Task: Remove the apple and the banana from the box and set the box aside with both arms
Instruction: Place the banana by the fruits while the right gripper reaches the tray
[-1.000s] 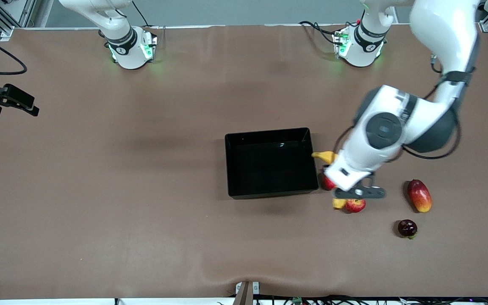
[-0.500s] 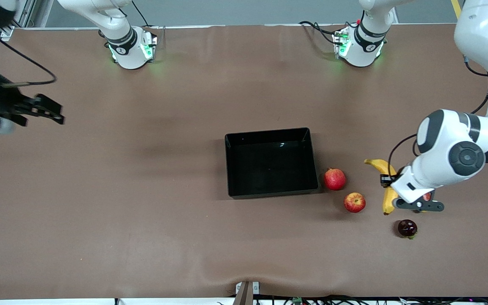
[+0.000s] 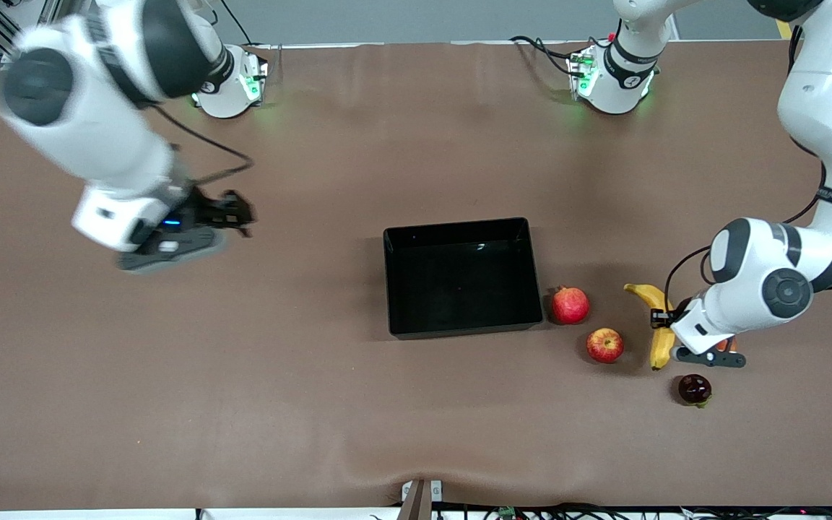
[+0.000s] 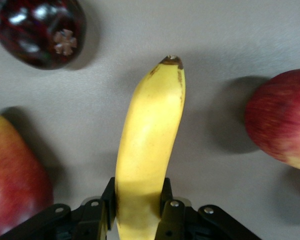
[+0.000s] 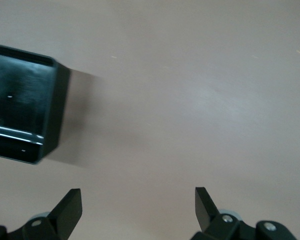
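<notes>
My left gripper (image 3: pixel 667 326) is shut on the middle of the yellow banana (image 3: pixel 656 339), low over the table between the small red apple (image 3: pixel 605 345) and a dark round fruit (image 3: pixel 694 388). In the left wrist view the banana (image 4: pixel 150 130) runs out from between the jaws of the left gripper (image 4: pixel 138 192), with the apple (image 4: pixel 282 120) off to one side. Whether the banana touches the table I cannot tell. The black box (image 3: pixel 459 224) sits mid-table with nothing in it. My right gripper (image 3: pixel 237 212) hangs open over bare table toward the right arm's end, and the right wrist view shows the right gripper (image 5: pixel 138 202) holding nothing, the box (image 5: pixel 49 120) at the picture's edge.
A round red fruit (image 3: pixel 570 305) lies right beside the box on the left arm's side. A red-and-yellow fruit (image 4: pixel 12 175) lies under my left arm, mostly hidden in the front view. Cables run from both bases (image 3: pixel 607 79).
My left gripper has carried the banana from beside the box toward the left arm's end and lowered it a lot. My right arm has swung in from the table's edge toward the box.
</notes>
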{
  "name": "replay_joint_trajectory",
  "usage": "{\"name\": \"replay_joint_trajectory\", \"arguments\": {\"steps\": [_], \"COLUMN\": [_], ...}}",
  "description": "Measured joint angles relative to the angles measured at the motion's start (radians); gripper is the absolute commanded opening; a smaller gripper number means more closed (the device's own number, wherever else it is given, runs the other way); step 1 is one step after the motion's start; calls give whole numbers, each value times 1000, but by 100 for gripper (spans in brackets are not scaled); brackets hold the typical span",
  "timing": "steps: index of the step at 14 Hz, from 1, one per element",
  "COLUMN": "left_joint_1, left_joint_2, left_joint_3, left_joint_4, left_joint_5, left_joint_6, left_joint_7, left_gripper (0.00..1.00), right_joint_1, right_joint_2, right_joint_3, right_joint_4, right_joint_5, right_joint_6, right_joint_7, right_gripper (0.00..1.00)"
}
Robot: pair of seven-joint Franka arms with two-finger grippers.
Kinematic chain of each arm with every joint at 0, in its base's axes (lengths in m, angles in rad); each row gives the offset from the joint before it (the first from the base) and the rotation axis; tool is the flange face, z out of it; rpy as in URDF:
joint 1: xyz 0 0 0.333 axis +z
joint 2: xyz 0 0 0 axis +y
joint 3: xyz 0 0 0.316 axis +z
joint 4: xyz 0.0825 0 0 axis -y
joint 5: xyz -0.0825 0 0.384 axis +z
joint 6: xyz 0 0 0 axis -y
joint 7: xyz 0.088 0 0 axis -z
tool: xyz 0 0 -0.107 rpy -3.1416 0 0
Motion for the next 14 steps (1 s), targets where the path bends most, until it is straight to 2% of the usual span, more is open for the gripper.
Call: {"name": "replay_joint_trajectory", "arguments": {"steps": [1, 2, 3, 4, 8, 11, 14], "left_joint_1": [2, 7, 11, 12, 11, 11, 11], "left_joint_2": [14, 25, 34, 37, 30, -19, -125], "left_joint_3": [4, 6, 6, 7, 2, -11, -42], "left_joint_4": [0, 0, 1, 1, 23, 43, 56], "left_joint_5": [7, 9, 10, 10, 10, 10, 10], "left_joint_6": [10, 18, 24, 28, 31, 3, -84], "left_joint_7": [0, 0, 0, 0, 0, 0, 0], "left_gripper": [1, 30, 91, 100, 100, 100, 100], "right_joint_1": [41, 82, 128, 171, 295, 305, 305], "right_joint_2": [24, 51, 85, 121, 234, 317, 391], "right_joint_3": [0, 0, 1, 1, 1, -1, -2], "right_joint_4": [-1, -2, -2, -3, 1, 29, 62], "right_joint_5": [16, 31, 38, 41, 42, 42, 42], "right_joint_6": [27, 51, 78, 107, 155, 194, 245], "right_joint_7": [41, 104, 187, 268, 498, 519, 497], "right_gripper": [100, 100, 100, 100, 100, 100, 100]}}
